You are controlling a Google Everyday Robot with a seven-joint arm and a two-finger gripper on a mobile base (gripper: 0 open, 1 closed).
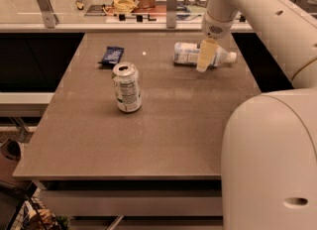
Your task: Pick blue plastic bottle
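Blue plastic bottle [187, 54] lies sideways just behind the gripper [203, 64], whose jaws' state cannot be told; likely light, slick, crushable, best gripped across its labelled middle.

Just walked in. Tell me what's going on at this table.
The robot's arm reaches over the far right side of the table, with its hand down at the blue plastic bottle, which lies on its side, not yet lifted. A drink can stands upright to the left, and a dark blue wrapper lies flat beyond it.
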